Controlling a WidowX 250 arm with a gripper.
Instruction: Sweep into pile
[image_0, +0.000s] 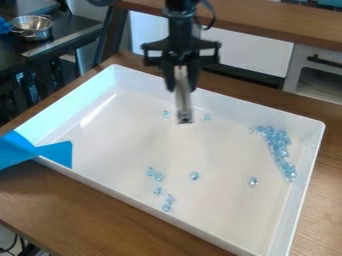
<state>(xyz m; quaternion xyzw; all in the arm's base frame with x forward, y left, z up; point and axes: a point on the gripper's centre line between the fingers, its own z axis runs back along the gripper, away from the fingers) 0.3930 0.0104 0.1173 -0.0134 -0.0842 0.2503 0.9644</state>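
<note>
Steel pot (32, 33) sits on a dark counter (75, 21) at the upper left, behind the work surface. Below it, blue tape (19, 150) laps over the left corner of a big white tray (110, 150), which lies at a slant on a wooden table (100, 207). Inside the tray, toward the near side, a loose string of clear blue beads (157, 176) trails down and slightly right in small clumps. Farther back, one small bead (166, 114) lies just left of a metal bar (183, 97). The gripper (181, 75) hangs over the back part of the tray, its jaws pinching that bar, which points down; whether its tip touches the tray floor, I cannot tell. A single bead (194, 175) lies nearer the camera, and another (208, 117) just right of the bar's tip. Further right, a lone bead (253, 182) sits apart from the main pile (278, 145), a thick curved band running beside the right wall.
</note>
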